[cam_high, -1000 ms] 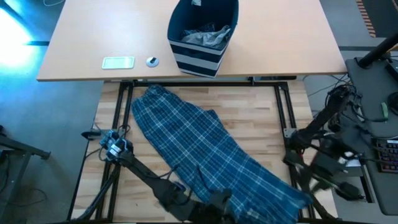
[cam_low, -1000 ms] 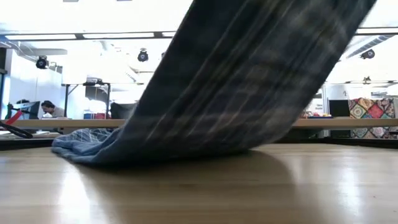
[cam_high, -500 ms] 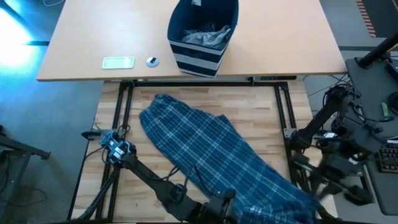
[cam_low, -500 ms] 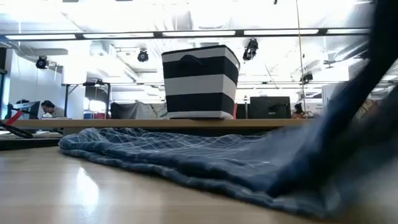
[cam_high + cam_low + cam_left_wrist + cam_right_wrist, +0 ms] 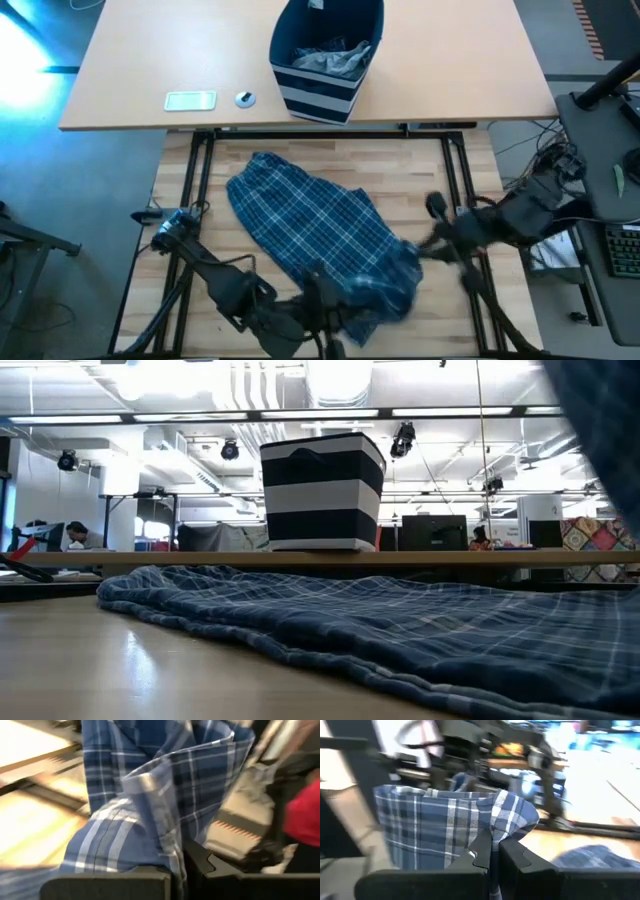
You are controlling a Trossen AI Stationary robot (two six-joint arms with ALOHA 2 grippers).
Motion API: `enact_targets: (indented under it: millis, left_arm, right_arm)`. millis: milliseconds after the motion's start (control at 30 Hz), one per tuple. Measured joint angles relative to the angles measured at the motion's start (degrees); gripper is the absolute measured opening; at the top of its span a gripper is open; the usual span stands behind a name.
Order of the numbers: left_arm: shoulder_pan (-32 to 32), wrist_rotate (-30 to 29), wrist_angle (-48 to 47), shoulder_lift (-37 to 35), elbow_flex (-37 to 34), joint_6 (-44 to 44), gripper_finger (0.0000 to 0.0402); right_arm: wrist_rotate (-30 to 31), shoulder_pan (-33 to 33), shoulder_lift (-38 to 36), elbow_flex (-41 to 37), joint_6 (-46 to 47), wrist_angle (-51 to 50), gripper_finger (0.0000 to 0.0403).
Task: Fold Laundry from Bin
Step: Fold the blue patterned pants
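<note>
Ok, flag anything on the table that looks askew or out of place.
The plaid trousers lie diagonally across the wooden table, wrinkled, with the near end bunched where the left gripper and right gripper pinch it. The bin stands upright. Nothing is spilled.

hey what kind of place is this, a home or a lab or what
Probably an open office or lab, not a home: strip ceiling lights, rows of desks with monitors behind the bin, and a person seated at a workstation.
</note>
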Motion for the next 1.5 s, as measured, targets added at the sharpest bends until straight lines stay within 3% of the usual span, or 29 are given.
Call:
enact_targets:
  millis: [200,400,433,533,633,833,967,1167,1367,1500]
  left_arm:
    - [-0.4,-5.9,-23.9,-3.5,0.0,-14.5,0.0000]
    - [-0.3,-7.2,-53.1,-5.7,0.0,-36.8,0.0000]
    - [-0.3,-7.2,-54.5,-5.7,-0.5,-39.3,0.0000]
    - [-0.3,-7.3,-52.3,-7.5,-4.0,-36.0,0.0000]
    - [0.3,-5.8,-53.6,-10.7,-8.7,-40.0,0.0000]
    - [2.2,-3.7,-53.9,-20.2,-28.3,-51.8,0.0000]
    - [5.6,-2.6,-53.2,-27.5,-40.6,-55.4,0.0000]
    - [13.5,-2.2,-49.9,-38.5,-55.5,-53.2,0.0000]
    - [22.9,2.4,-36.9,-47.9,-72.2,-45.7,0.0000]
    - [28.2,5.3,-25.7,-50.5,-82.3,-37.5,0.0000]
  right_arm:
    - [-7.5,-12.0,4.7,0.0,0.1,0.2,0.0008]
    - [-8.7,-21.4,10.0,0.2,-3.1,0.5,0.0008]
    - [-9.7,-22.9,11.2,0.2,-3.2,0.7,0.0008]
    - [-11.8,-26.9,15.0,0.2,-4.0,2.8,0.0008]
    - [-12.5,-30.7,18.7,0.2,-6.7,5.7,0.0008]
    - [-12.9,-39.1,24.5,2.0,-14.8,9.4,0.0008]
    - [-19.5,-45.8,30.1,6.9,-19.3,11.0,0.0008]
    - [-30.1,-54.8,43.0,16.9,-23.5,13.7,0.0008]
    - [-37.9,-59.8,58.0,28.2,-26.5,13.4,0.0008]
    - [-40.6,-61.1,67.5,35.5,-28.0,11.8,0.0008]
